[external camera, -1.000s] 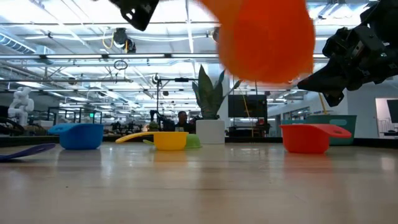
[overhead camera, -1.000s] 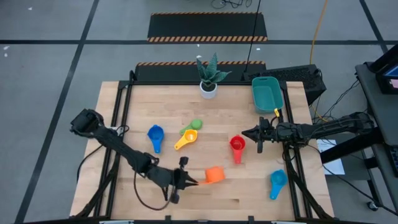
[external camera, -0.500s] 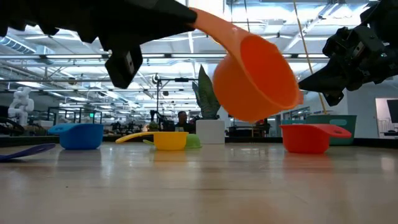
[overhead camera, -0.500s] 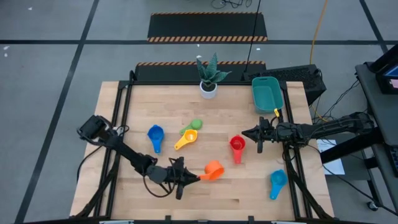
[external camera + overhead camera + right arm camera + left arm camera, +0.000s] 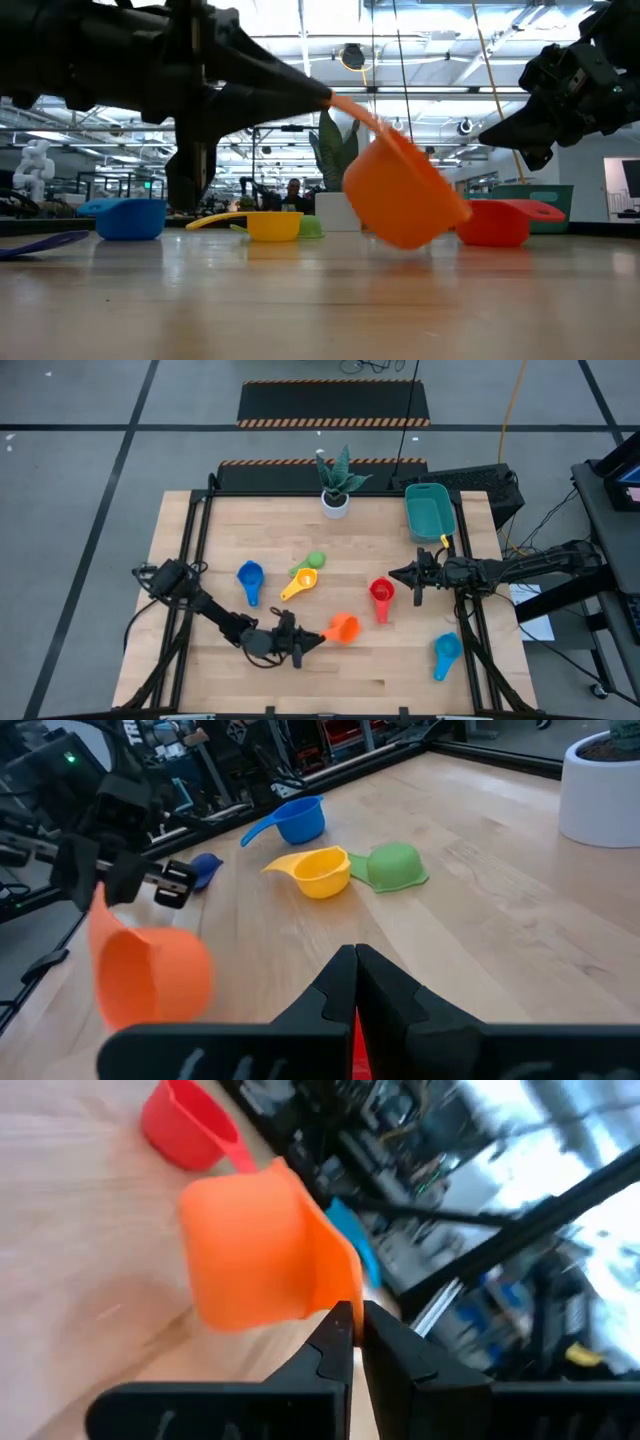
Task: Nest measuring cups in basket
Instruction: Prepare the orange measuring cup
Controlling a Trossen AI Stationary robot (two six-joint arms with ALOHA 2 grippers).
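Basket [image 5: 430,510], teal, sits at the upper right of the high view, well apart from the orange cup [image 5: 343,627] at lower centre. We judge the carry risky: held only by its thin handle, the tilted cup could swivel or slip. The left gripper [image 5: 318,636] pinches that handle tip between nearly closed fingers; the right gripper [image 5: 396,573], pressed together and empty, waits beside the red cup [image 5: 381,592].

Both arms are dark, slender and jointed, trailing black cables; each gripper [image 5: 318,641] [image 5: 392,573] tapers to two narrow black fingers.
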